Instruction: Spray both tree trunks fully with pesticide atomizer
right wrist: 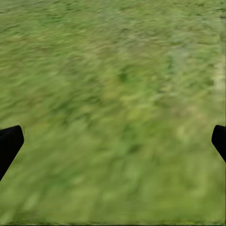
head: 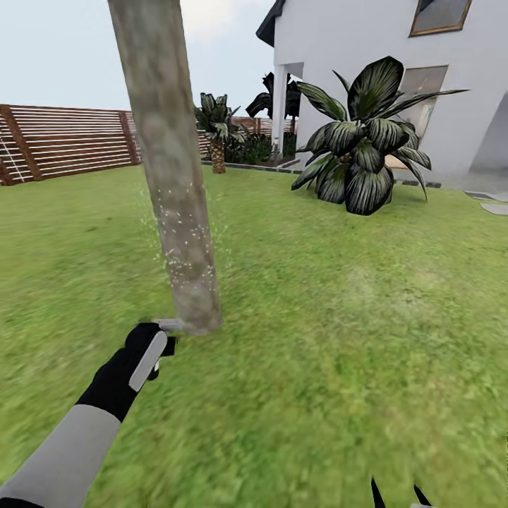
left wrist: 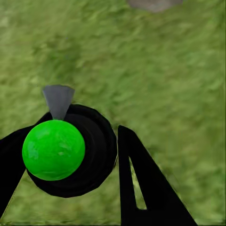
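Lawn/floor: green grass, blurry, spans whole fgnd; also under both wrist views.

House: white, far right, w/ windows; grey stepping stone at right edge nr it.

Fence: brown horiz. slats, far left bkgd.

Tree trunk: pale grey-beige, mottled, leaning slightly, centre-left, base in grass; top runs out of pic. Lower part dotted w/ whitish specks.

Striped bush: low, broad-leaved, in front of house, well apart from trunk. Small palm further back by fence.

Left arm: grey sleeve, black wrist, reaching toward trunk base.

Pesticide: fine whitish-green specks on and around lower trunk.

Left tool: near trunk base. In left wrist view, left tool clamped on atomizer.

Atomizer: bright green round body on black part, grey nozzle fwd over grass; in head view grey nozzle tip just beside trunk foot.

Right tool: fingers wide apart, nothing between, grass below. Tips at bottom edge of head view.
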Controlling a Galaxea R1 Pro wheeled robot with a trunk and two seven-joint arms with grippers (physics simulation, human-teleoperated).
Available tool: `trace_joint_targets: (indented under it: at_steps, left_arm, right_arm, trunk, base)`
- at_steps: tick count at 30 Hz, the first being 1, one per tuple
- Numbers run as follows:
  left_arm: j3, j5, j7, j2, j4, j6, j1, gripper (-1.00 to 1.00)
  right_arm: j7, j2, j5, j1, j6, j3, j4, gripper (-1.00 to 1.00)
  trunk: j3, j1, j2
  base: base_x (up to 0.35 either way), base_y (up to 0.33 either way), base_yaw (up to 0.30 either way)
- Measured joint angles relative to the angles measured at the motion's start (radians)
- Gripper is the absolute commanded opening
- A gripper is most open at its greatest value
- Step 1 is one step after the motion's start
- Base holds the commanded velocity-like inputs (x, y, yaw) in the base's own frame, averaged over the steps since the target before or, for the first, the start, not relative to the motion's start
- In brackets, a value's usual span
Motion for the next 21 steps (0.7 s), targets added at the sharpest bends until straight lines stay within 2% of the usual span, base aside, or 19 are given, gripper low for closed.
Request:
trace_joint_targets:
  at_steps: [1,2,4,5,6,7,8,9,11,12,13,14,16,17,18,19,20,21]
  left_arm:
    - [-0.022,0.001,-0.013,0.016,0.001,-0.006,0.021,-1.0]
    - [-0.07,-0.001,-0.033,0.04,0.002,-0.011,0.039,-1.0]
    - [-0.221,-0.01,-0.08,0.106,0.015,-0.044,0.059,-1.0]
    - [-0.294,-0.009,-0.114,0.129,0.037,-0.103,0.063,-1.0]
    - [-0.352,-0.006,-0.171,0.141,0.074,-0.174,0.065,-1.0]
    - [-0.387,-0.009,-0.242,0.148,0.119,-0.23,0.066,-1.0]
    - [-0.406,-0.02,-0.325,0.152,0.165,-0.269,0.066,-1.0]
    - [-0.416,-0.047,-0.407,0.154,0.209,-0.301,0.065,-1.0]
    - [-0.425,-0.158,-0.599,0.158,0.286,-0.406,0.064,-1.0]
    - [-0.427,-0.224,-0.706,0.158,0.323,-0.465,0.064,-1.0]
    - [-0.424,-0.305,-0.853,0.159,0.374,-0.531,0.064,-1.0]
    - [-0.42,-0.353,-0.96,0.159,0.409,-0.574,0.064,-1.0]
    - [-0.416,-0.395,-1.119,0.16,0.451,-0.647,0.061,-1.0]
    - [-0.416,-0.405,-1.172,0.16,0.459,-0.665,0.058,-1.0]
    - [-0.419,-0.417,-1.227,0.159,0.463,-0.674,0.058,-1.0]
    - [-0.421,-0.441,-1.302,0.158,0.466,-0.679,0.055,-1.0]
    - [-0.421,-0.471,-1.363,0.157,0.466,-0.681,0.054,-1.0]
    - [-0.42,-0.499,-1.405,0.155,0.466,-0.681,0.052,-1.0]
  right_arm:
    - [-0.001,0.0,0.0,0.0,0.0,0.0,0.0,1.0]
    - [-0.001,0.001,-0.001,0.0,0.0,-0.001,-0.001,1.0]
    - [-0.001,0.001,-0.001,0.0,0.0,-0.002,-0.003,1.0]
    - [-0.001,0.001,-0.002,0.0,0.0,-0.003,-0.005,1.0]
    - [-0.001,0.001,-0.002,0.0,0.0,-0.003,-0.005,1.0]
    - [-0.001,0.001,-0.002,0.0,0.0,-0.003,-0.006,1.0]
    - [-0.001,0.001,-0.002,0.0,0.001,-0.004,-0.009,1.0]
    - [-0.001,0.001,-0.002,-0.001,0.002,-0.004,-0.012,1.0]
    - [0.001,0.005,0.0,-0.002,0.015,-0.003,-0.053,1.0]
    - [0.001,0.009,0.006,-0.009,0.056,0.003,-0.087,1.0]
    - [0.001,0.017,0.029,-0.035,0.167,0.029,-0.153,1.0]
    - [0.001,0.026,0.059,-0.076,0.289,0.06,-0.219,1.0]
    - [0.004,0.058,0.125,-0.156,0.568,0.148,-0.36,1.0]
    - [0.005,0.078,0.145,-0.189,0.67,0.201,-0.412,1.0]
    - [0.009,0.095,0.159,-0.22,0.742,0.265,-0.453,1.0]
    - [0.022,0.109,0.168,-0.258,0.799,0.36,-0.492,1.0]
    - [0.043,0.116,0.17,-0.292,0.828,0.432,-0.513,1.0]
    - [0.069,0.118,0.172,-0.318,0.845,0.476,-0.522,1.0]
  trunk:
    - [0.0,0.0,0.0]
    - [0.0,0.0,0.0]
    - [0.0,0.0,0.0]
    - [0.0,0.0,0.0]
    - [0.0,0.0,0.0]
    - [0.0,0.0,0.0]
    - [0.0,0.0,0.0]
    - [0.0,0.0,0.0]
    - [0.0,0.0,0.0]
    - [0.0,0.0,0.0]
    - [0.0,0.0,0.0]
    - [0.0,0.0,0.0]
    - [0.0,0.0,0.0]
    - [0.0,0.0,0.0]
    - [0.0,0.0,0.0]
    - [0.0,0.0,0.0]
    - [0.0,0.0,0.0]
    - [0.0,0.0,0.0]
  base:
    - [-0.279,0.217,0.0]
    - [-0.279,0.217,0.0]
    - [-0.279,0.217,0.0]
    - [-0.279,0.217,0.0]
    - [-0.279,0.217,0.0]
    - [-0.279,0.211,0.0]
    - [-0.279,0.207,0.0]
    - [-0.279,0.205,0.0]
    - [-0.279,0.204,0.0]
    - [-0.279,0.203,0.0]
    - [-0.28,0.203,0.0]
    - [-0.28,0.203,0.0]
    - [-0.28,0.203,0.0]
    - [-0.28,0.203,0.0]
    - [-0.274,0.202,0.0]
    - [-0.172,0.129,0.0]
    - [-0.11,0.083,0.0]
    - [-0.056,0.042,0.0]
